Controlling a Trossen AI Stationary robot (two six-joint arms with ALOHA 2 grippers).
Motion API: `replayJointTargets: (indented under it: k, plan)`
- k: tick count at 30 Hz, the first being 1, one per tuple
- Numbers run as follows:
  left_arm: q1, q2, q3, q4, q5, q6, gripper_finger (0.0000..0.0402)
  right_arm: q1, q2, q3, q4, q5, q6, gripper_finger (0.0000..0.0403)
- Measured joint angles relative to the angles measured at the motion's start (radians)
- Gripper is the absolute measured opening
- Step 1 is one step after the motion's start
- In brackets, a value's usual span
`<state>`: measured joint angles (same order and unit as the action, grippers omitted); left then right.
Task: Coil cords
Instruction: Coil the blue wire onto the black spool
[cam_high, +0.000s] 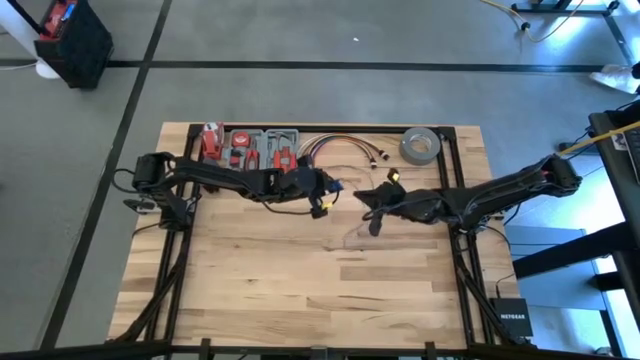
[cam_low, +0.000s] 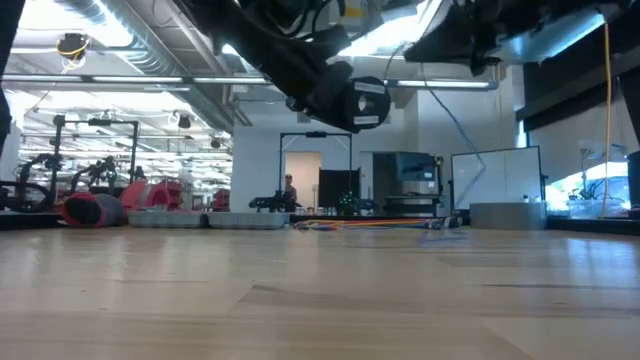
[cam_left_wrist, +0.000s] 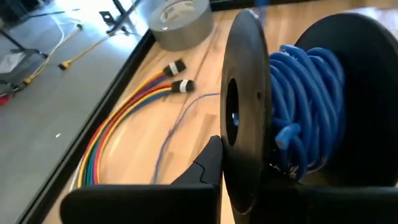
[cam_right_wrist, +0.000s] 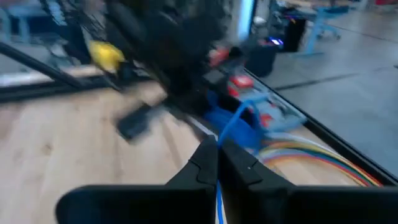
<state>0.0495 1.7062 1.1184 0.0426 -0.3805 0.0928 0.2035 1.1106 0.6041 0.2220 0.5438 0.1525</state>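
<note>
A black spool (cam_left_wrist: 245, 93) wound with thin blue wire (cam_left_wrist: 308, 93) hangs above the table's middle in my left gripper (cam_high: 325, 195). Just to its right, my right gripper (cam_high: 373, 207) is shut on a strand of the same wire (cam_right_wrist: 239, 118) that leads off the spool (cam_right_wrist: 233, 127). From there the wire drops in a slack line (cam_low: 455, 125) to the tabletop (cam_low: 440, 228). A loose stretch (cam_left_wrist: 177, 127) lies on the wood beside the coloured cables. My left gripper has the spool between its fingers. One finger (cam_left_wrist: 208, 163) lies against the outer face of the near flange (cam_left_wrist: 239, 180); the spool hides the other finger. The spool is clear of the table, its axis about level. My right gripper pinches a single strand of the blue wire (cam_right_wrist: 218, 196) between its two shut fingers (cam_right_wrist: 202, 165). The fingers point about level toward the spool. The strand runs forward from the fingertips in a slack bend to the spool.
A bundle of red, yellow and blue cables with plug ends (cam_high: 340, 148) lies near the far edge, with a grey tape roll (cam_high: 420, 146) to its right and a tray of red tools (cam_high: 250, 150) to its left. Bare wood fills the table's near half (cam_high: 300, 290).
</note>
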Motion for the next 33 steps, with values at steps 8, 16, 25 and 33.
replayJointTargets:
  k: [8, 16, 25, 33]
  plan:
    - [0.004, 0.034, 0.026, 0.035, 0.004, -0.044, 0.0, -0.001, 0.153, -0.001, 0.249, -0.057, -0.053, 0.0005]
    - [-0.006, 0.039, 0.026, 0.119, 0.002, -0.082, 0.0, -0.015, 0.292, 0.003, 0.419, -0.096, -0.062, 0.0005]
    - [-0.061, -0.022, 0.026, 0.136, 0.004, -0.011, 0.0, -0.034, 0.348, 0.023, 0.294, -0.087, -0.09, 0.0008]
    - [-0.102, -0.104, 0.024, -0.072, 0.003, -0.011, 0.0, -0.034, 0.343, 0.059, 0.13, -0.086, -0.108, 0.0009]
